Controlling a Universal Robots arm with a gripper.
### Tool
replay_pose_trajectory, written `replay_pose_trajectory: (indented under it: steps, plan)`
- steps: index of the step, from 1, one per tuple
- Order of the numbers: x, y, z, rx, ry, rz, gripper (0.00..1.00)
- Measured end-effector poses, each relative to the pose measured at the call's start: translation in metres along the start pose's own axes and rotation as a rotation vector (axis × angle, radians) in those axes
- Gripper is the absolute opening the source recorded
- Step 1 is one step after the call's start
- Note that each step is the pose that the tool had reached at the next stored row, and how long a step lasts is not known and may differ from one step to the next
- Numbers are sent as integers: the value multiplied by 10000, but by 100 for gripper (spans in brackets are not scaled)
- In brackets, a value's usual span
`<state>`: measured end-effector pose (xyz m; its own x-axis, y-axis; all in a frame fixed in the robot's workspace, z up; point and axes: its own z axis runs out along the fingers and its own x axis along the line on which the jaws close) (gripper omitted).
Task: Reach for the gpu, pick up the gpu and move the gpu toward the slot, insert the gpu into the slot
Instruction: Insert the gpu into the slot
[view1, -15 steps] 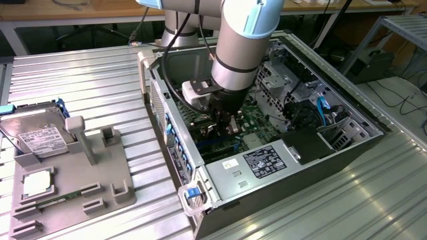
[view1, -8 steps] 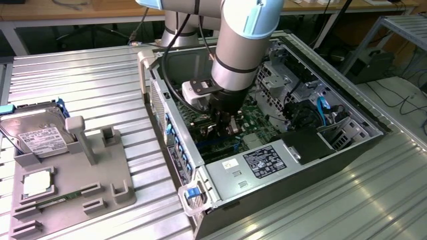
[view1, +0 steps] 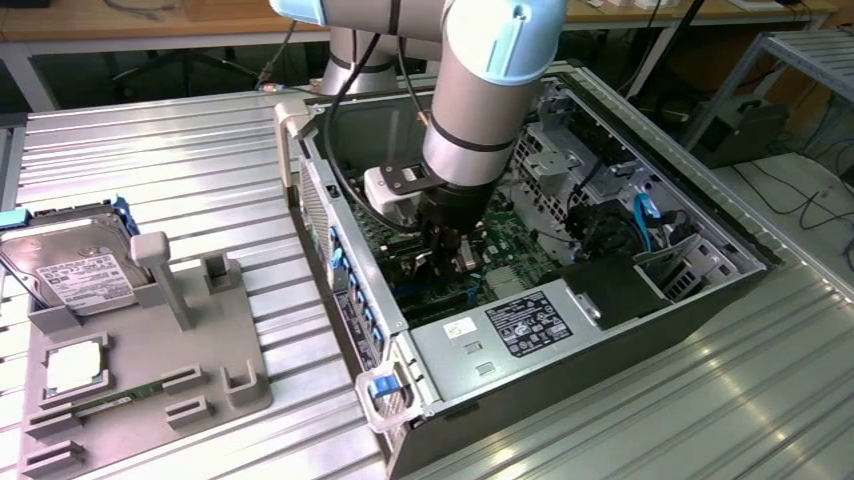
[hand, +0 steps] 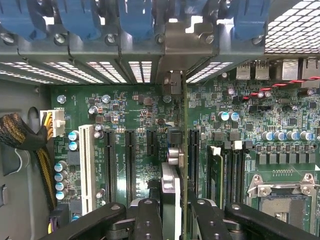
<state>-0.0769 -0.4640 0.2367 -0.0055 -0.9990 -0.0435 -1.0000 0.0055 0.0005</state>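
You're working deep inside the open computer case (view1: 587, 300) right now, with the gripper (hand: 176, 212) clamped on the gpu (hand: 181, 165), gripping the card edge-on between the two black fingers (hand: 145, 220). The card is standing upright over the green motherboard (hand: 280, 125), its thin edge running toward the rear wall of the case, where its silver end bracket (hand: 172, 82) is sitting near the vented panel. I'm judging this as the insertion step: the card looks lined up with the slot, though the slot itself is hidden under the card. To do this well, you're wanting to keep the card square to the board and press straight down, no tilt. Watch your edges: black card connectors (hand: 131, 165) are sitting just beside the card on one side, memory slots (hand: 216, 170) on the other. The room here is narrow. In the exterior view, the arm (view1: 481, 110) is filling the case opening, metal walls close all round.
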Motion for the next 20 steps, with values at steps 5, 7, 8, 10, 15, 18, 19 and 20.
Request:
replay_pose_trajectory:
  steps: [5,7,8,10,15,18,19,20]
  plan:
    - [-3,12,1,29,71,-3,28]
    - [-2,13,42,27,72,-1,28]
    - [-2,13,43,28,72,-2,28]
    - [-6,13,-45,64,70,-4,35]
    - [-12,13,-194,121,70,-6,35]
    - [-16,13,-286,170,70,-8,35]
    - [-18,13,-318,195,71,-8,35]
    - [-19,13,-348,220,71,-9,35]
